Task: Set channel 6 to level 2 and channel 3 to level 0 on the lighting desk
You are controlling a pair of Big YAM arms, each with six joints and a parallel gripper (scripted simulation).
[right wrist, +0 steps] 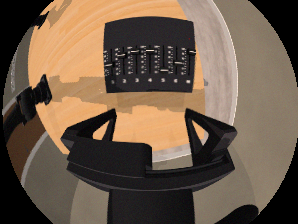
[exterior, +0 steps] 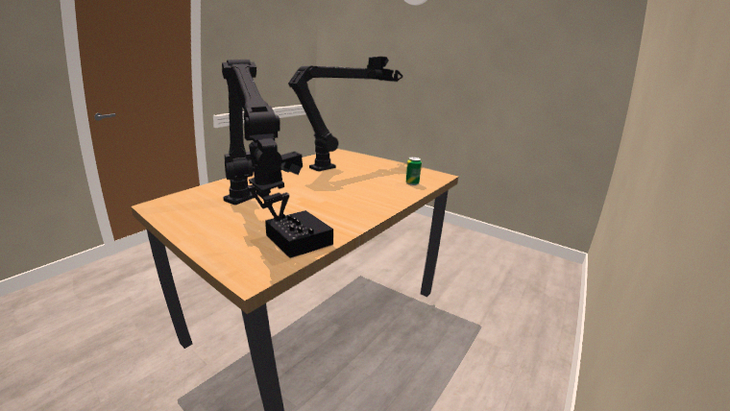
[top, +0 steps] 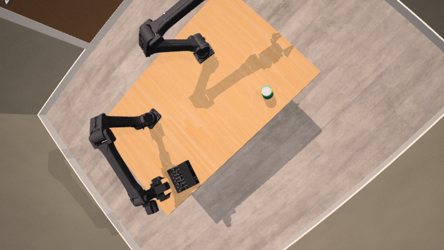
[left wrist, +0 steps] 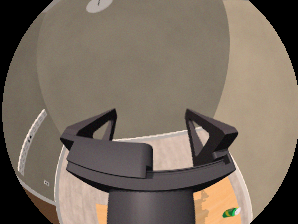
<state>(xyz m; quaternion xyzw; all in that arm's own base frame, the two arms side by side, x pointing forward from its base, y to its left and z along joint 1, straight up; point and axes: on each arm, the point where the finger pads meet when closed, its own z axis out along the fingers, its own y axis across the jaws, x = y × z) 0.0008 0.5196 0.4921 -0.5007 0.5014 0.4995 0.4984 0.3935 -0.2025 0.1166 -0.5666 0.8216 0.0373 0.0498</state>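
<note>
The black lighting desk (top: 190,174) (exterior: 312,220) (right wrist: 150,32) lies near a table corner. In the right wrist view its numbered end faces my right gripper. The channel 3 fader cap (right wrist: 134,51) stands far from its number, about level with the channel 4 cap. The channel 6 fader cap (right wrist: 178,62) stands nearer its number; the channel 5 cap (right wrist: 164,70) is nearer still. The level marks are too small to read. My right gripper (top: 167,186) (exterior: 279,215) (right wrist: 150,112) is open and empty, beside the desk's numbered edge. My left gripper (exterior: 399,75) (left wrist: 151,111) is open and empty, raised high, far from the desk.
A green can (top: 266,91) (exterior: 413,172) (left wrist: 230,213) stands upright at the other end of the wooden table (top: 229,124) (exterior: 352,204), far from the desk. The table's edge runs close by the desk. The left arm's base (top: 203,54) (exterior: 323,165) is well away from the desk.
</note>
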